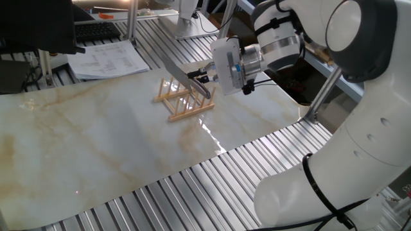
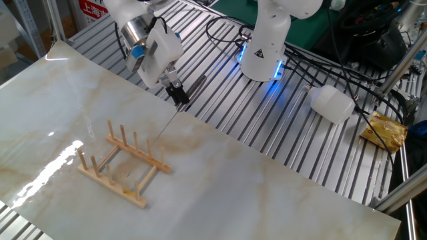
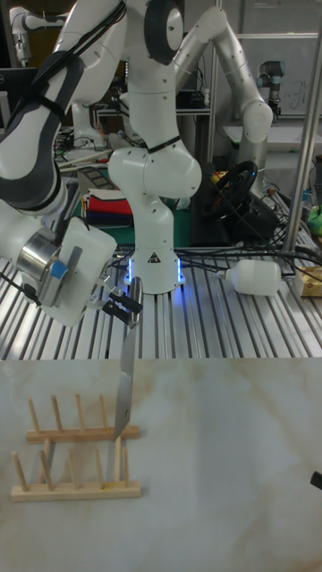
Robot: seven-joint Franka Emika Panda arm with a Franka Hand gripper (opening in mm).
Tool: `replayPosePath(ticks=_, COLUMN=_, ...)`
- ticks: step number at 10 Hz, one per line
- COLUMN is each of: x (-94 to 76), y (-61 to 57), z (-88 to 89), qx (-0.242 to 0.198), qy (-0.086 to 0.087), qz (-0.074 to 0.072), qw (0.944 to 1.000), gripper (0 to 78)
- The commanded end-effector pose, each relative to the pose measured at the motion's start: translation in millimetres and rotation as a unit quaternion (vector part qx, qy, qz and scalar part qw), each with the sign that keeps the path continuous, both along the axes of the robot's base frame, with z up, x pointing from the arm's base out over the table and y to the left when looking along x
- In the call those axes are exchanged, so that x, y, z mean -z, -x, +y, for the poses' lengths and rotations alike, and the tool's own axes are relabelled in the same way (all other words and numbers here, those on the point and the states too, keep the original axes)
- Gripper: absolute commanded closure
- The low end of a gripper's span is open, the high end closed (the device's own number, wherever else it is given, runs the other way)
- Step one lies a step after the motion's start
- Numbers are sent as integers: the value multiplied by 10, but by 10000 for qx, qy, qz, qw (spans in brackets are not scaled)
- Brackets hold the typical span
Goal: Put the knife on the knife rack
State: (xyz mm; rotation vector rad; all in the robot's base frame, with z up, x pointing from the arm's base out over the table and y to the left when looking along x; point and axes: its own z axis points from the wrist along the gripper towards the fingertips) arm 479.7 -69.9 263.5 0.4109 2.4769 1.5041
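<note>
My gripper (image 1: 204, 76) is shut on the handle of the knife (image 1: 180, 74), a steel kitchen knife with a long, fairly narrow grey blade. The blade slopes down over the knife rack (image 1: 183, 102), a small light-wood frame with upright pegs on the marble top. In the other fixed view the gripper (image 2: 177, 93) holds the knife (image 2: 163, 127) edge-on, its tip near the far rail of the rack (image 2: 123, 163). The tall view shows the knife (image 3: 125, 380) pointing toward the front and sloping gently down from the gripper (image 3: 121, 308), with its tip at the back rail of the rack (image 3: 76, 465).
A stack of papers (image 1: 109, 61) and a keyboard (image 1: 96, 29) lie beyond the marble top. A white light bulb, a yellow packet (image 2: 385, 130), cables and my own base (image 2: 263, 47) sit on the ribbed metal table.
</note>
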Motion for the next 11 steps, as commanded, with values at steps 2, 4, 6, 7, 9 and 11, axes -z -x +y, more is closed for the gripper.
replayPosePath(ticks=2, x=37, y=-19, z=-78, qx=-88, qy=-30, qz=-133, qw=9999, gripper=759)
replayPosePath(ticks=4, x=53, y=-17, z=-92, qx=-110, qy=-25, qz=-148, qw=9998, gripper=759)
replayPosePath(ticks=6, x=82, y=-16, z=-88, qx=-110, qy=-48, qz=-169, qw=9998, gripper=759)
replayPosePath(ticks=7, x=114, y=-30, z=-68, qx=-116, qy=-45, qz=-171, qw=9998, gripper=759)
replayPosePath(ticks=9, x=158, y=-55, z=-62, qx=-128, qy=-50, qz=-174, qw=9998, gripper=759)
replayPosePath(ticks=11, x=193, y=-64, z=-66, qx=-130, qy=-58, qz=-172, qw=9998, gripper=759)
